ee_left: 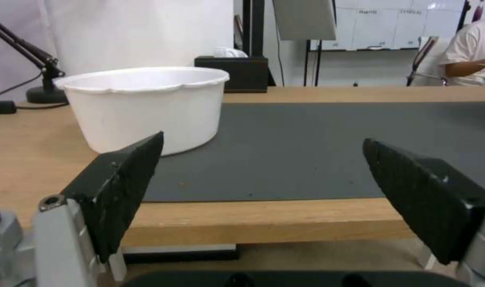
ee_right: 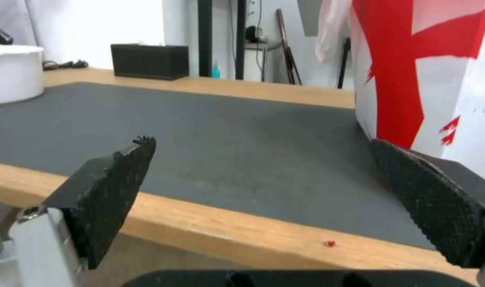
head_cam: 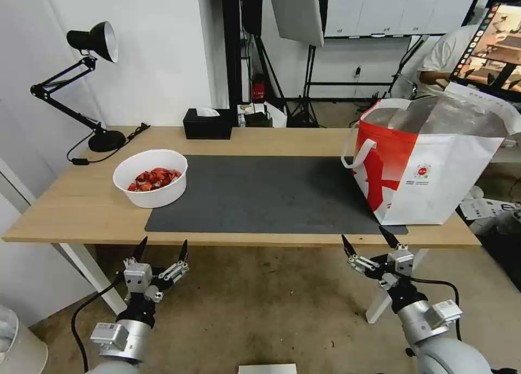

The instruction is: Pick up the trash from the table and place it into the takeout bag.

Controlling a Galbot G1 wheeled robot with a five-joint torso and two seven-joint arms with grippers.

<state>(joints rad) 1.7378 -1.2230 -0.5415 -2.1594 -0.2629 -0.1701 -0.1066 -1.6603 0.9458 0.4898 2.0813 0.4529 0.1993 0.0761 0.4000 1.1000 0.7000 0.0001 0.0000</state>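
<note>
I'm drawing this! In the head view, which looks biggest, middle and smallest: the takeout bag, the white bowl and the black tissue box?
Largest to smallest, as they look in the head view:
1. takeout bag
2. white bowl
3. black tissue box

The tissue box sits farthest from the camera, so it may look smaller than it really is.

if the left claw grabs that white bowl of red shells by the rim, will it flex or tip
Probably flexes: the white bowl looks thin-walled with a wavy rim. Likely light, as the red shells only cover its bottom. Its wide base suggests sliding before tipping.
</note>
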